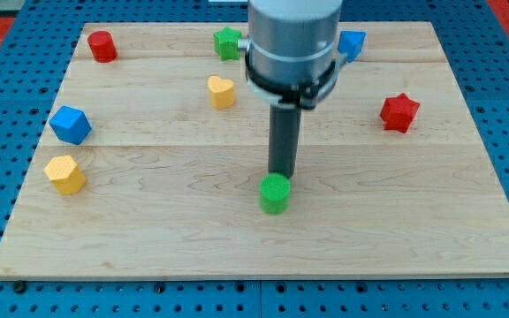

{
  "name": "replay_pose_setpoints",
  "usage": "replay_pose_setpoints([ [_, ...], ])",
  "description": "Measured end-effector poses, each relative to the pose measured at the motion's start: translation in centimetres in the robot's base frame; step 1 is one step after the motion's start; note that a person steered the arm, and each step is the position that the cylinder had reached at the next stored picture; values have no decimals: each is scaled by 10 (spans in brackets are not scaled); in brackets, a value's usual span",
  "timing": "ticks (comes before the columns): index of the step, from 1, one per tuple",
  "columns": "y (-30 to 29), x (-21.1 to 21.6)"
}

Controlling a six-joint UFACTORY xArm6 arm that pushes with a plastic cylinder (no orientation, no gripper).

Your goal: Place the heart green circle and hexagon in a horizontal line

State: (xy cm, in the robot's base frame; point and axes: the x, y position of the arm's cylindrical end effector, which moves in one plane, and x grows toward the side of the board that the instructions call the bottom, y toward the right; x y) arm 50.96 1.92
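The green circle block (275,193) sits just below the middle of the wooden board (414,230). My tip (281,173) rests right at its upper edge, touching or nearly touching it. The yellow heart (222,91) lies up and to the left of the tip, in the upper middle. The yellow hexagon (64,174) sits near the board's left edge, about level with the tip. The arm's grey body hides part of the board's top middle.
A red block (102,45) sits at the top left, a green star-like block (228,42) at the top middle, a blue block (352,43) partly behind the arm, a red star (399,112) at the right, a blue cube (70,124) at the left.
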Motion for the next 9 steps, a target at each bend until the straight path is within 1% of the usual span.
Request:
replay_pose_setpoints([
  [1, -10, 15],
  [2, -24, -41],
  [3, -74, -83],
  [4, -82, -96],
  [5, -115, -124],
  [6, -155, -165],
  [7, -98, -178],
  [8, 13, -114],
  [9, 57, -82],
])
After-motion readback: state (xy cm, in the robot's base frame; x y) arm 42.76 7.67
